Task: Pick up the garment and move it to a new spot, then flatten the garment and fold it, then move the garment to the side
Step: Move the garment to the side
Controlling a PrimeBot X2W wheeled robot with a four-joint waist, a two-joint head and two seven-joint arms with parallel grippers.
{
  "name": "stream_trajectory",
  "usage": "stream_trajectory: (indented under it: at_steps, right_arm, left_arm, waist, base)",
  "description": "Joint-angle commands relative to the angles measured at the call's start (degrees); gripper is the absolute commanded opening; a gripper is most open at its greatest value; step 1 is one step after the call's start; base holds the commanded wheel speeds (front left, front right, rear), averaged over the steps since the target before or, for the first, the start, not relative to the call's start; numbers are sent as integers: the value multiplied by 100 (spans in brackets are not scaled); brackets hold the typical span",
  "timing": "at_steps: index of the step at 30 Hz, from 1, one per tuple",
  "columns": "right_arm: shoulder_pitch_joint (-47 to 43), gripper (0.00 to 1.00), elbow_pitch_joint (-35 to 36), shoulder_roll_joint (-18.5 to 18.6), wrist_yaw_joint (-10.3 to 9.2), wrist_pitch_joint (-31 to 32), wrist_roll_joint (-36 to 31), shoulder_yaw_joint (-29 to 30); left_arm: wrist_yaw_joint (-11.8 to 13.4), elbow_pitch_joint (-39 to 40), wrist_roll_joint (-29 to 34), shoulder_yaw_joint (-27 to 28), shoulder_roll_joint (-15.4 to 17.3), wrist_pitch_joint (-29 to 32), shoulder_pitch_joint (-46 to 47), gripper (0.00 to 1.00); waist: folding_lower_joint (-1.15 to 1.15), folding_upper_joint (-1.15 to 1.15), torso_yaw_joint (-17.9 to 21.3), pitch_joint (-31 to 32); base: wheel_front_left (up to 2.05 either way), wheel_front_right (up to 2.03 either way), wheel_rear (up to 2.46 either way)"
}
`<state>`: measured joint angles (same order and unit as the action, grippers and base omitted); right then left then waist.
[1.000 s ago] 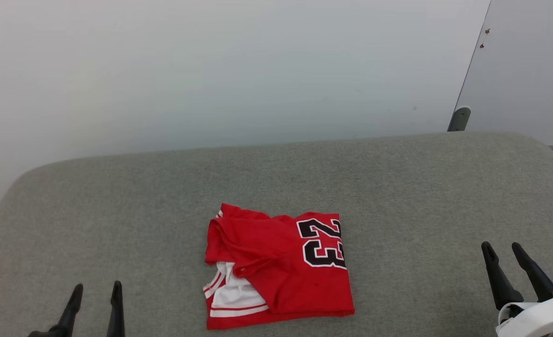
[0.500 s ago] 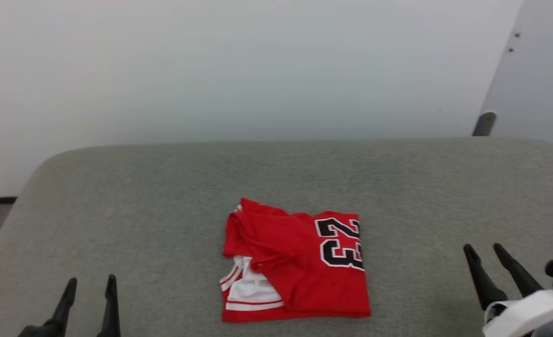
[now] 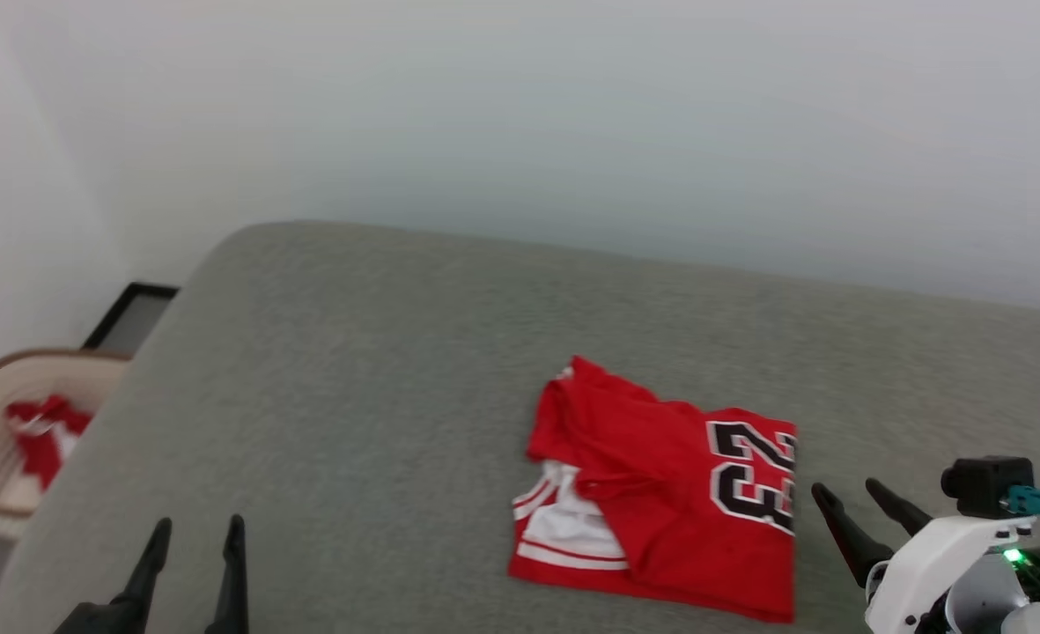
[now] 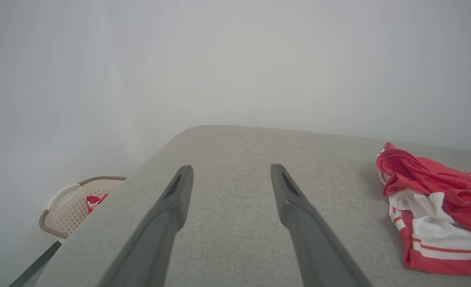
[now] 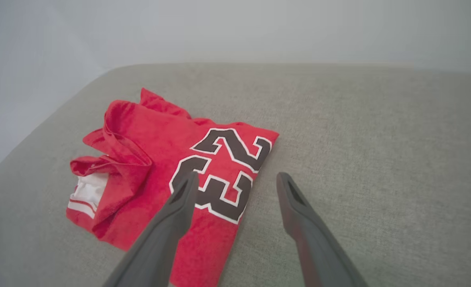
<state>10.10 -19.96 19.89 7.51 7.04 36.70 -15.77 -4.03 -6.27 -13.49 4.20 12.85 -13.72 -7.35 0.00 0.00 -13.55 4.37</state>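
The garment [image 3: 660, 493], a red jersey with a white sleeve, striped trim and black "23", lies folded on the grey table [image 3: 352, 370], right of centre in the head view. It also lies at the right edge of the left wrist view [image 4: 434, 215] and at centre left of the right wrist view [image 5: 171, 175]. My left gripper [image 3: 195, 533] stands open at the lower left, well left of the garment, nothing between its fingers. My right gripper [image 3: 850, 495] is open just right of the garment's right edge, its left finger [image 5: 179, 203] over the numbers.
A beige basket [image 3: 9, 431] holding a red-and-white cloth lump [image 3: 40, 431] stands on the floor left of the table, also in the left wrist view [image 4: 75, 205]. A pale wall runs behind the table. The table's rounded left corner is far beyond my left gripper.
The head view has swung to the left, so the basket has come into view and the garment sits further right. The right gripper now stands closer to the garment's right edge. The garment has not moved on the table.
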Motion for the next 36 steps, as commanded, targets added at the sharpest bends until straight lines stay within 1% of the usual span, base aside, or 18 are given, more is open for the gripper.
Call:
stream_trajectory:
  at_steps: [1, 6, 10, 19, 21, 26, 27, 28, 31, 36]
  right_arm:
    - [83, 100, -86, -17, -4, 120, -62, 7]
    - [325, 100, -425, -11, -4, 706, -202, 152]
    - [502, 100, -631, -57, -4, 1129, -373, 328]
    - [607, 100, -935, -306, -4, 2072, -622, 672]
    - [608, 100, -968, -358, -4, 2161, -628, 723]
    - [652, 100, -1229, -601, -4, 2660, -670, 927]
    - [662, 42, -1277, -648, -4, 2773, -651, 927]
    - [684, 0, -1303, -673, -3, 2872, -622, 900]
    - [790, 0, -1331, -656, -1, 3022, -645, 851]
    - [1090, 0, -1170, -530, -3, 3012, -630, 732]
  left_arm:
    - [24, 0, -10, -13, -15, -34, -2, 100]
    - [54, -28, -57, -73, -105, -57, 80, 100]
    - [45, -83, -64, -130, -181, -92, 152, 100]
    - [28, -224, -115, -140, -297, -133, 268, 100]
    - [21, -240, -112, -141, -305, -136, 280, 100]
    - [0, -281, -125, -136, -347, -147, 351, 100]
    - [4, -288, -122, -142, -357, -148, 363, 100]
    - [-4, -296, -119, -145, -363, -149, 372, 100]
    - [-22, -300, -101, -135, -384, -146, 416, 100]
    - [-40, -276, -75, -80, -402, -147, 443, 100]
  waist:
    - [0, 0, -441, -145]
    - [0, 0, -727, -381]
    - [0, 0, -861, -522]
    - [0, 0, -936, -707]
    - [0, 0, -938, -722]
    - [0, 0, -920, -808]
    - [0, 0, -919, -822]
    - [0, 0, -917, -834]
    - [0, 0, -899, -869]
    - [0, 0, -837, -876]
  base:
    - [0, 0, 0]
    - [0, 0, 0]
    - [0, 0, 0]
    - [0, 0, 0]
    - [0, 0, 0]
    - [0, 0, 0]
    - [0, 0, 0]
    - [0, 0, 0]
    - [0, 0, 0]
    - [0, 0, 0]
